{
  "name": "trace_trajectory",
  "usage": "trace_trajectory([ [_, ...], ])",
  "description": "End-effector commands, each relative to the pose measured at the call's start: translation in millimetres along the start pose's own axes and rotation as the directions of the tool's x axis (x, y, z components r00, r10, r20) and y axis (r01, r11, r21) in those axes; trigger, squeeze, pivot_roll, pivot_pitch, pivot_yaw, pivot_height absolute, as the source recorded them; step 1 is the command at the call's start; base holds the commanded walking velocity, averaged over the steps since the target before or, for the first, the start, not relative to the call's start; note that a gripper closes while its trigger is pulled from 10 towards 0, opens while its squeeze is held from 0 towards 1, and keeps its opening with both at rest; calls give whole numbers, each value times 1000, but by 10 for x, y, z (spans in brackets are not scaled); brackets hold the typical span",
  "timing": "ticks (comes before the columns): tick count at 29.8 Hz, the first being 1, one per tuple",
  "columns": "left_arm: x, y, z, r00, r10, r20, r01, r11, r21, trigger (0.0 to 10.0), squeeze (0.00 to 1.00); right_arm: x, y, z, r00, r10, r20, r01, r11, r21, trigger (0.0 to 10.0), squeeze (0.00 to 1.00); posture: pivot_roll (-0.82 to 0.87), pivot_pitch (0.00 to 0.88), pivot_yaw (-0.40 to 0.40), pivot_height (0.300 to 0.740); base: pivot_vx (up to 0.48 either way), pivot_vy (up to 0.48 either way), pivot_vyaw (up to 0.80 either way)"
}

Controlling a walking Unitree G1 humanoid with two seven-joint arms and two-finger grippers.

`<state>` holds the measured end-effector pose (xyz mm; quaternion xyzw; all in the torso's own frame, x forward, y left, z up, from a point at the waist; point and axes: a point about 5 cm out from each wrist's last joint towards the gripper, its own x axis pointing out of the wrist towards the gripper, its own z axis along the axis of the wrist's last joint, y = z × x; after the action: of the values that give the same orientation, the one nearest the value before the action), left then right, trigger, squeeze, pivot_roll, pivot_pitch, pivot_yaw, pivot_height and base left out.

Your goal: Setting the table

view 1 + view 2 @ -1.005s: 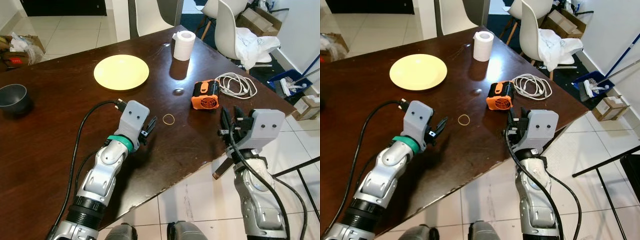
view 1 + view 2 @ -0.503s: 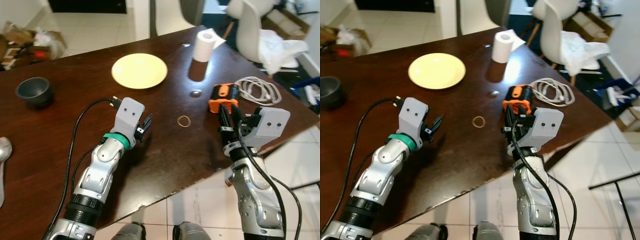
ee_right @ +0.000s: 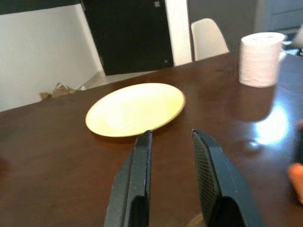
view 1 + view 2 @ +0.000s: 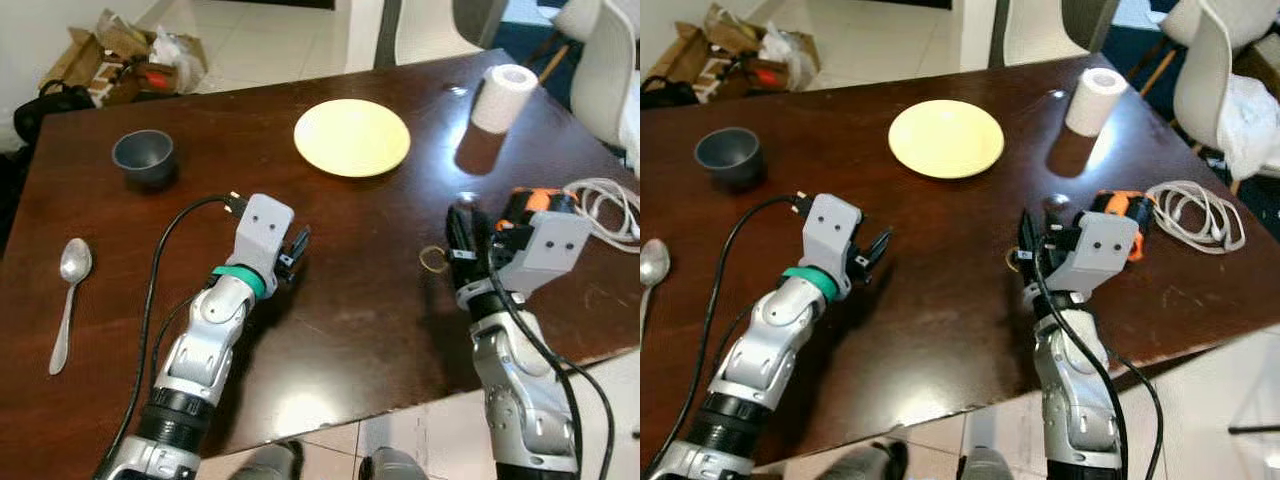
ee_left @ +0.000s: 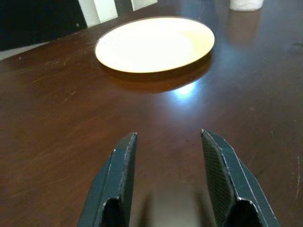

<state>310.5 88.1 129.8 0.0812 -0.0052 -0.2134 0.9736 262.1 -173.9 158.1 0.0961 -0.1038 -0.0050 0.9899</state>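
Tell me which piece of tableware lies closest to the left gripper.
The yellow plate. It sits just ahead of the left gripper, while the grey bowl and the spoon lie farther off to its left.

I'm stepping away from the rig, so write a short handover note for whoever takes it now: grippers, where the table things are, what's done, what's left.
Left gripper: open, holding nothing, over the table short of the plate.
Right gripper: open, holding nothing, facing the plate too.
Plate: mid-table on the far side. Bowl: to its left. Spoon: near the left edge, apart from both.
Other stuff: paper roll, orange device, white cable, rubber band.
Done: nothing grouped as a place setting.
Left: bring plate, bowl and spoon together.
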Motion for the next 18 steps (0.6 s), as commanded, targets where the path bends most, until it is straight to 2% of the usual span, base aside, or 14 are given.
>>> trace_trajectory([
  [1, -26, 53, -63, 999, 14, -32, -13, 1000, 7, 10000, 0, -12, 27, -14, 1000, 4, -9, -4, 1000, 21, 10000, 0, -45, 0, 50, 740, 0, 0, 756],
  [12, 6, 35, -28, 1000, 8, -21, -7, 1000, 12, 10000, 0, -18, -5, -8, 1000, -16, -8, 16, 1000, 22, 10000, 0, -48, 0, 56, 740, 0, 0, 667],
  [18, 25, 33, -16, 1000, 2, -17, -2, 1000, 20, 10000, 0, -19, -30, -7, 999, -43, -9, 44, 999, 31, 10000, 0, -49, 0, 60, 740, 0, 0, 0],
])
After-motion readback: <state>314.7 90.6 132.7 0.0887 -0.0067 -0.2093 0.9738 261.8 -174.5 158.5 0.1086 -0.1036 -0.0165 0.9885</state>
